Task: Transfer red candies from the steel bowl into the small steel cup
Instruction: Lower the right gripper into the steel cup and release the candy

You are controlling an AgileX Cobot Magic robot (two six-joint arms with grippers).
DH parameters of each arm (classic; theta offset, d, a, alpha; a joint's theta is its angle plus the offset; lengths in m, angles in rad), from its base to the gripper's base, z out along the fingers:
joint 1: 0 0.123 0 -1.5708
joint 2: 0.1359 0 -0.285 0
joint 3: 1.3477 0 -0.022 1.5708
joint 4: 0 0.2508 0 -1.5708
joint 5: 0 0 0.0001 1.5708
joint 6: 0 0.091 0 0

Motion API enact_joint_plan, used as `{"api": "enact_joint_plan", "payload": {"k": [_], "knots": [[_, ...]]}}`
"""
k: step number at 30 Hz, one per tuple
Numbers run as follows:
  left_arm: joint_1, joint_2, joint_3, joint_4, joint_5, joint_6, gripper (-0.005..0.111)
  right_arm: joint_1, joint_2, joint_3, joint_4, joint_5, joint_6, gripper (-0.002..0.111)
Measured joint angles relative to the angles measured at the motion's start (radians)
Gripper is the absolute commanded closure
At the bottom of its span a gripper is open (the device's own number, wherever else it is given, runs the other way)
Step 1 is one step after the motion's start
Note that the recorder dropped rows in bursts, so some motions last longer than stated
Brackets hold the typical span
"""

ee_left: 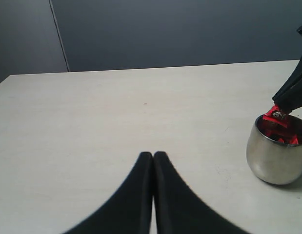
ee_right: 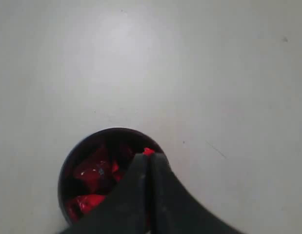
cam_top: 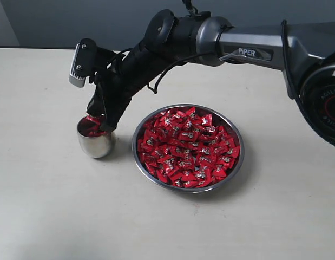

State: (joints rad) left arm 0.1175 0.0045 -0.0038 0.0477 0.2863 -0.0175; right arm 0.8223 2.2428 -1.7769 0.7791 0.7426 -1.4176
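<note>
My right hand (cam_top: 100, 122) reaches across the middle and hangs over the small steel cup (cam_top: 96, 145), with its tips right at the cup's mouth. On the right wrist camera its two fingers (ee_right: 136, 195) are pressed together with barely a line between them. A sliver of red shows at their very end, where one wrapped candy (ee_right: 148, 151) is pinched. The left wrist camera shows the same from the side: the wrapped candy (ee_left: 276, 113) is gripped at the tip of the dark fingers, just above the rim and not yet let go.

The cup stands upright on the pale surface (cam_top: 48, 206). In the exterior view it sits to the left of the steel bowl (cam_top: 134, 146), near it but not touching. Several sweets (ee_right: 90, 170) already lie inside the cup, red against its dark reflective wall, and I cannot count them.

The bowl rests flat on the surface, and red candies (cam_top: 189, 149) are heaped across its whole floor. Their shiny wrappers carry small silver marks. The right arm stretches above the bowl's far side without touching it.

My left hand (ee_left: 153, 155) does not show in the exterior view. On its own camera the two fingers meet tip to tip, closed with nothing between them, over a bare stretch of surface. The cup is well apart from it. This hand does not touch the surface.
</note>
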Motion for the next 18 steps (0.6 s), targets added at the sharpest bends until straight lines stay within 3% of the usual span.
{"api": "enact_joint_plan", "payload": {"k": [18], "knots": [[0.000,0.000,0.000,0.000,0.000,0.000,0.106,0.000,0.000,0.000,-0.069,0.041,0.107,0.109]]}}
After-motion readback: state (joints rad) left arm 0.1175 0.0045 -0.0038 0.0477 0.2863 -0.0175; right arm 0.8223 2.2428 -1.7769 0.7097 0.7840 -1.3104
